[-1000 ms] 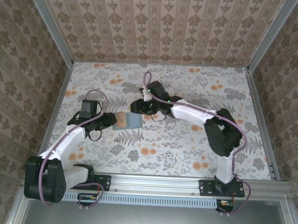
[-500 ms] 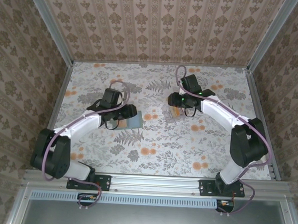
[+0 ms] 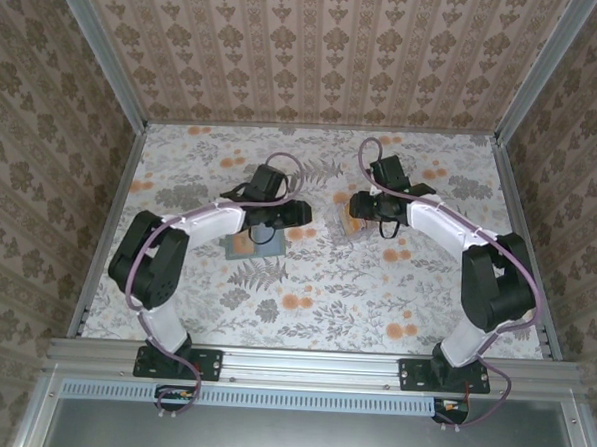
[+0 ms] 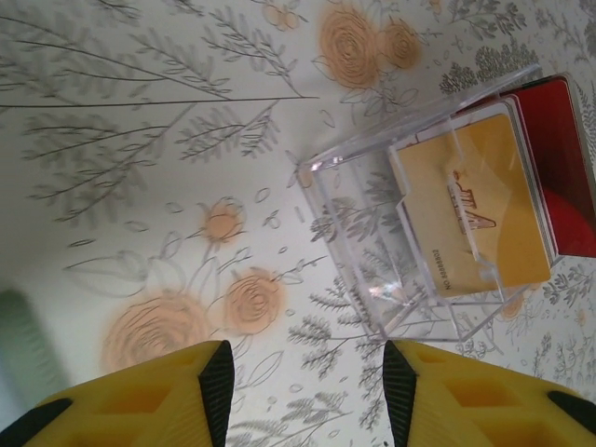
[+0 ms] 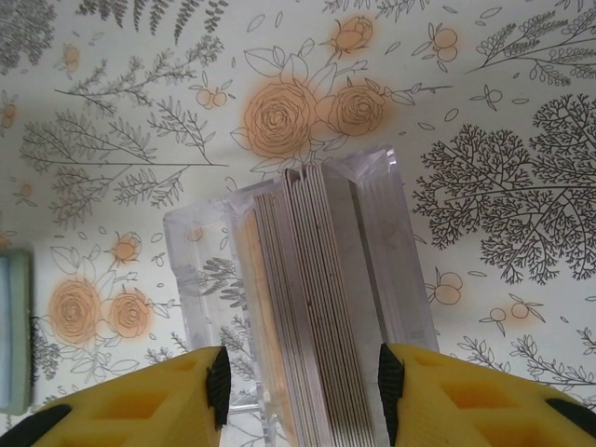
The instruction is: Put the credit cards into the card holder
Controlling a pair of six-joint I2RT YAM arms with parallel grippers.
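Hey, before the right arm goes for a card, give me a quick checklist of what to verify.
1. Right gripper open and holding nothing: ok.
2. Right gripper lined up on the credit cards: ok, the stack sits between its fingers in the wrist view.
3. Cards seated in the clear tray: ok.
4. Left gripper open and holding nothing: ok.
5. Card holder opened to take a card: cannot tell, the left arm partly covers it.
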